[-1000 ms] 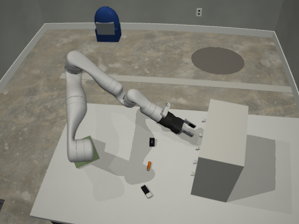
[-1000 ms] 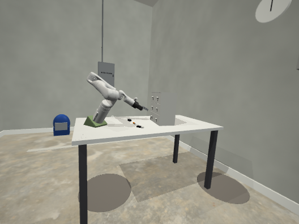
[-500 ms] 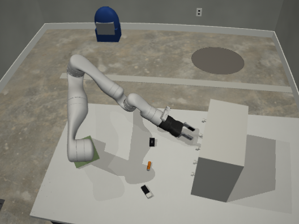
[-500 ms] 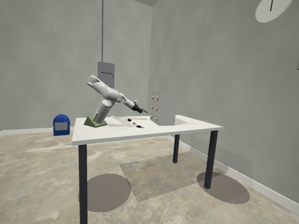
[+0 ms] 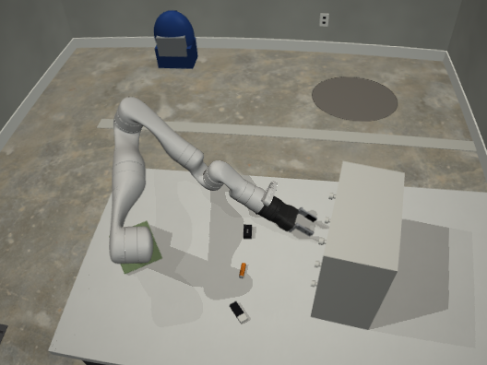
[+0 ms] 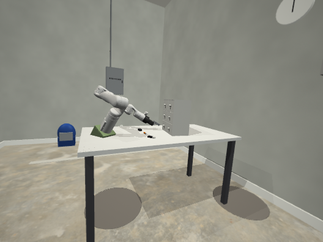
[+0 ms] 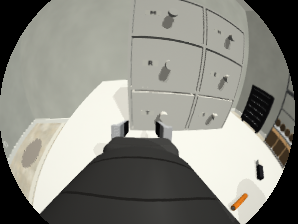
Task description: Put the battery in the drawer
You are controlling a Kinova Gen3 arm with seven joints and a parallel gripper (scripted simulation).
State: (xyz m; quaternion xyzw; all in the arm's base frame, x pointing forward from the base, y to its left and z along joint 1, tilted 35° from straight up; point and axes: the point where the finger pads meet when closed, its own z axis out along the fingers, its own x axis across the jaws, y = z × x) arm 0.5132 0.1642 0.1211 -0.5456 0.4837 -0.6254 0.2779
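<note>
Jaws of the gripper (image 5: 308, 226) stand fully spread and empty, level with a knob (image 7: 161, 117) on the bottom row of the chest (image 5: 364, 217), just short of its front. All drawers appear pushed in. The nine-volt battery (image 5: 248, 231) lies flat on the worktop (image 5: 138, 318), behind the gripper on the side away from the chest, near it; its long axis cannot be resolved. Concrete-look floor and grey walls surround the worktop.

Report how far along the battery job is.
Done: nothing visible yet; all six drawers of the chest look pushed in. In hand: the open, empty gripper is at the chest front by a bottom-row knob. Left: pull the R drawer, fetch the battery from the small items on the table, drop it in, close up.
</note>
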